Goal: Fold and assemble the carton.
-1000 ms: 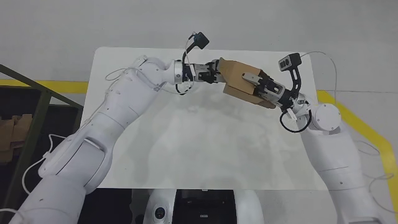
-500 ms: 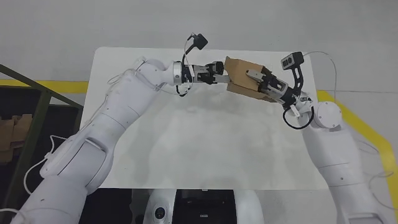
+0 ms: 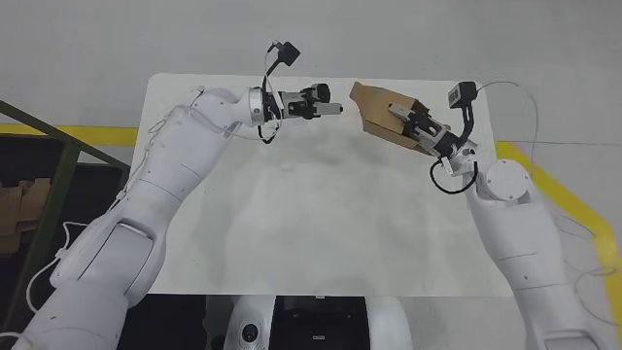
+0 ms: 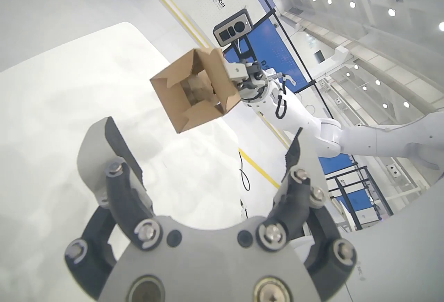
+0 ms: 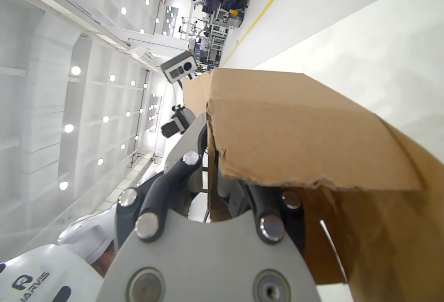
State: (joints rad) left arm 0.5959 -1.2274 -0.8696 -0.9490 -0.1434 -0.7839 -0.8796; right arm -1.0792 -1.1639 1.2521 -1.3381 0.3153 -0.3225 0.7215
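Observation:
A brown carton hangs above the back right of the white table, tilted. Its open end, with loose flaps, faces my left gripper. My right gripper is shut on one side wall of the carton, one finger outside the wall and the other inside. My left gripper stands open a short way to the left of the carton, apart from it, with nothing between its fingers. From the left wrist, the carton floats beyond the open left gripper, with the right gripper behind it.
The table's back edge lies just behind both grippers. A dark rack with cardboard stands off the table's left side. A thin cable loops at the back right corner. Bare tabletop spreads in front of the arms.
My left gripper has drawn back from the carton to the left, still open. My right gripper has carried the carton slightly towards the table's back edge.

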